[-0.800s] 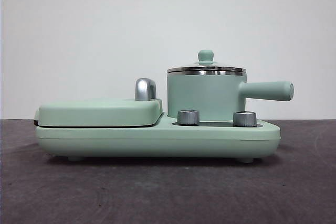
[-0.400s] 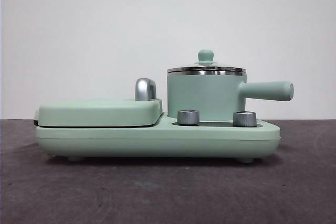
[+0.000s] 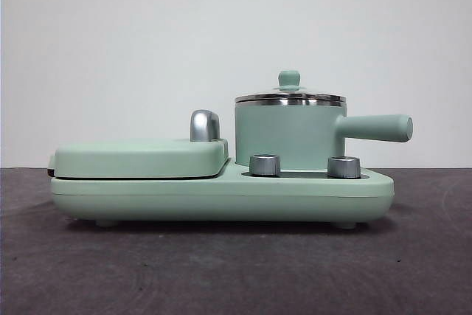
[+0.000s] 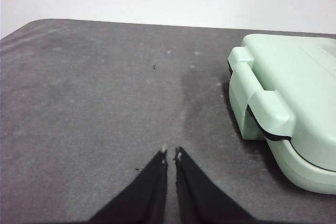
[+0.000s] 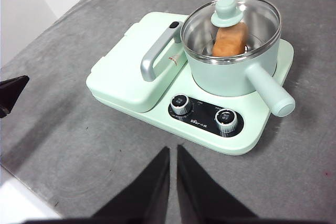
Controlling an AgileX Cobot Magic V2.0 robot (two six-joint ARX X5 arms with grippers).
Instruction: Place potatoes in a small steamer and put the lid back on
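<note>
The small steamer (image 3: 289, 136) (image 5: 231, 72), a mint-green pot with a straight side handle, stands on the right half of the cooker base. Its lid (image 3: 289, 96) (image 5: 231, 27) rests on the steel rim, knob up. Through the glass of the lid I see the orange-brown potato (image 5: 229, 41) lying inside the pot. My right gripper (image 5: 172, 151) hangs shut above the table in front of the cooker, holding nothing. My left gripper (image 4: 170, 154) is shut over bare table, off the griddle end of the cooker.
The cooker base (image 3: 221, 195) carries a closed flat griddle cover (image 3: 140, 157) (image 4: 299, 103) with a chrome handle (image 5: 157, 51) and two steel dials (image 3: 265, 165) (image 3: 344, 167). The left arm's dark tip (image 5: 10, 93) shows at the right wrist view's edge. A white wall stands behind.
</note>
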